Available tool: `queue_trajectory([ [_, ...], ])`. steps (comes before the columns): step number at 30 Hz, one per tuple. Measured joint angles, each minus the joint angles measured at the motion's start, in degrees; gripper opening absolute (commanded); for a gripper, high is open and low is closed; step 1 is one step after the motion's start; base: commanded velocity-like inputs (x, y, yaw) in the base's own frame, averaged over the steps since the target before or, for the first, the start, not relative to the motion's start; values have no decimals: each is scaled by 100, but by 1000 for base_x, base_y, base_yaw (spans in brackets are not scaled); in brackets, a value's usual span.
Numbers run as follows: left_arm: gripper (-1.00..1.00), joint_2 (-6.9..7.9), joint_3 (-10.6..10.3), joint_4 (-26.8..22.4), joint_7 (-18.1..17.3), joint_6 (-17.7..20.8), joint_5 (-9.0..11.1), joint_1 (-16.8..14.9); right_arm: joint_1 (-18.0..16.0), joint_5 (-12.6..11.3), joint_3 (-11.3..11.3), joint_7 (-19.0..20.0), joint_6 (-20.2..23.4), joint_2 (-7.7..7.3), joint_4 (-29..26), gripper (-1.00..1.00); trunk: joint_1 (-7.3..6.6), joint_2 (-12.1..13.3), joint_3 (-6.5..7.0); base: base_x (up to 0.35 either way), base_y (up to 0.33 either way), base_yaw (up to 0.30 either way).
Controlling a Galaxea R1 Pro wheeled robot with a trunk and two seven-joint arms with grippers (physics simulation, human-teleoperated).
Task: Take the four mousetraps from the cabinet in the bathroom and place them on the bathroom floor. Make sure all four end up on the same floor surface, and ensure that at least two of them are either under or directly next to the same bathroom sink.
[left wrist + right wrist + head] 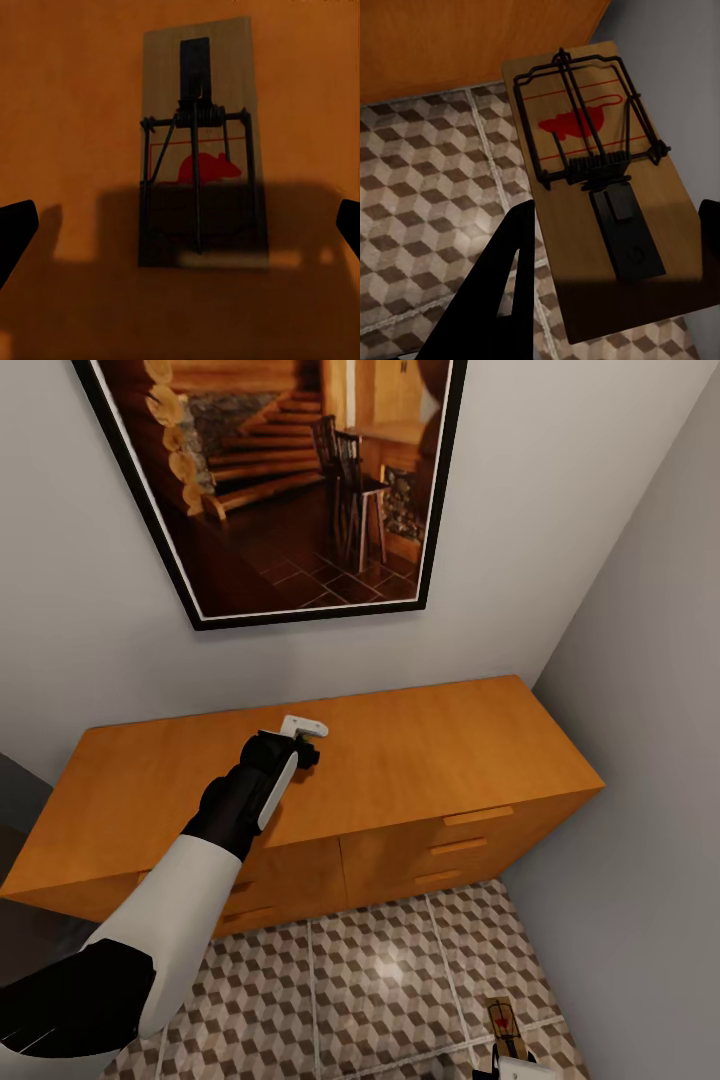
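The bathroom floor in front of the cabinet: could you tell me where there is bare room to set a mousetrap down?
The bathroom floor is bare between the cabinet front and the grey side wall. The right gripper carries a mousetrap there. The left gripper hovers over another mousetrap.

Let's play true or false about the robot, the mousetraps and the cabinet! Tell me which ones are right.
1. The left gripper hovers over the cabinet top. True.
2. A mousetrap lies flat on the orange wood below the left gripper's spread jaws. True.
3. That mousetrap has a blue mouse printed on it. False: the mouse is red.
4. The right gripper holds a second mousetrap above the bathroom floor. True; the wall and cabinet side are close by.
5. The floor tiles are plain white. False: they carry a brown, beige and white cube pattern.
6. A mirror hangs above the cabinet. False: it is a framed picture of a wooden room with chairs.
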Motion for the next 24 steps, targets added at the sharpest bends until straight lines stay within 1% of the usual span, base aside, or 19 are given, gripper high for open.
queue_trajectory([
  [11,100,0,5,-47,-16,-36,2,19,0,0,0,1,7,2,0,-100,0,0,0,0,0,0],
  [18,100,8,9,-6,-19,-317,9,26,0,0,0,1,9,2,0,-100,0,0,0,0,0,0],
  [20,100,8,9,-5,-20,-327,23,26,0,2,0,0,9,2,0,-100,0,0,0,0,0,0],
  [24,100,8,13,-3,-26,-343,129,26,0,1,0,0,9,2,0,-100,0,0,0,0,0,0],
])
